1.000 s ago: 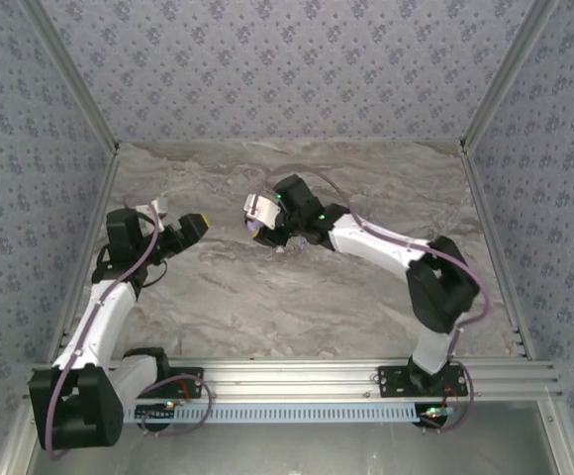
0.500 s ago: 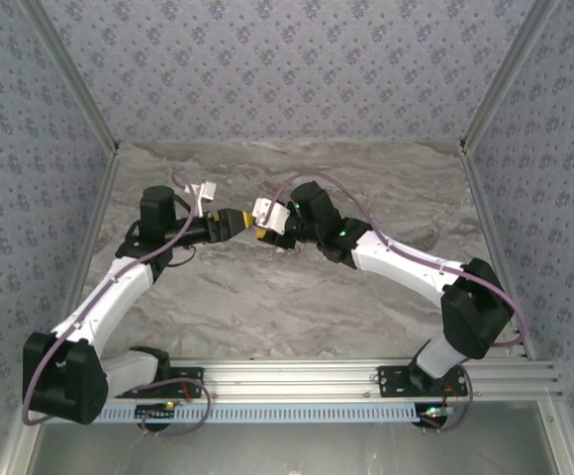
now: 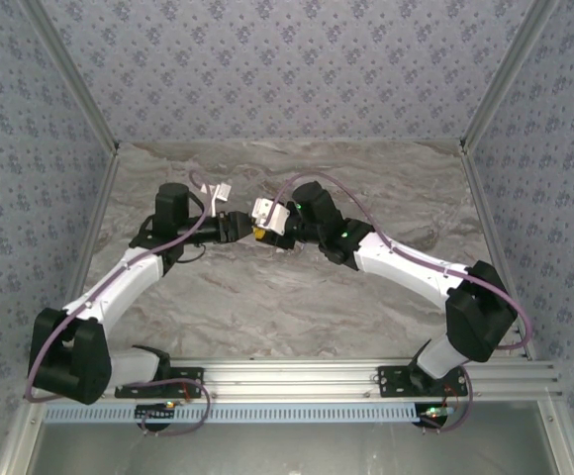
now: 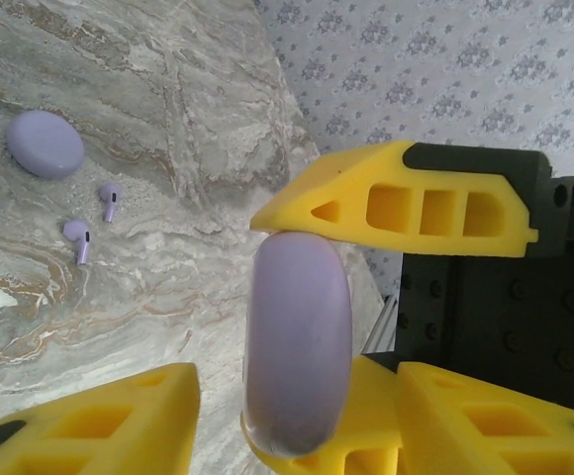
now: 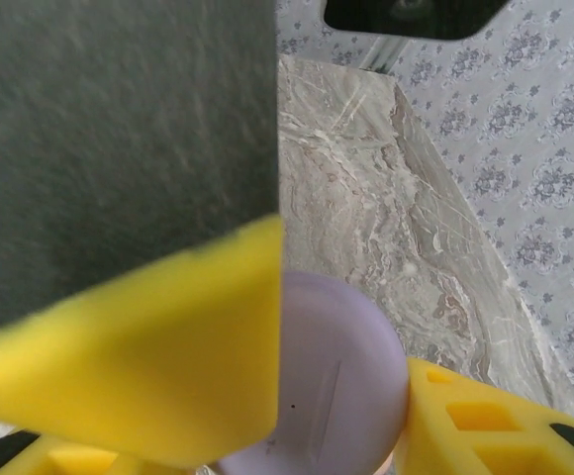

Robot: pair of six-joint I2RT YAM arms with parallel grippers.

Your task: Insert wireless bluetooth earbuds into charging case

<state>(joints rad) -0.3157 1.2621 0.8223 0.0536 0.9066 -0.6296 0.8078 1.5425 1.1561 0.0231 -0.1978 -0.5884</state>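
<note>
My right gripper (image 3: pixel 264 226) (image 5: pixel 307 435) is shut on a lilac charging case (image 5: pixel 341 386), held above the table's middle with one finger (image 5: pixel 475 421) pressed to its rim. In the left wrist view the case (image 4: pixel 299 346) stands edge-on between the right gripper's yellow fingers, one above and one below. My left gripper (image 3: pixel 238 226) (image 4: pixel 297 396) straddles the case's flat faces, and a gap shows between its left finger (image 4: pixel 99 416) and the case. Two lilac earbuds (image 4: pixel 110 199) (image 4: pixel 77 238) lie on the marble.
A second lilac rounded case (image 4: pixel 45 143) lies on the marble table (image 3: pixel 297 297) just beyond the two earbuds. Patterned walls (image 3: pixel 287 59) close in the table at the back and on both sides. The two grippers meet tip to tip.
The left arm has swung right until its gripper meets the right gripper, and its jaws have narrowed around the case. The right gripper has kept hold of the case.
</note>
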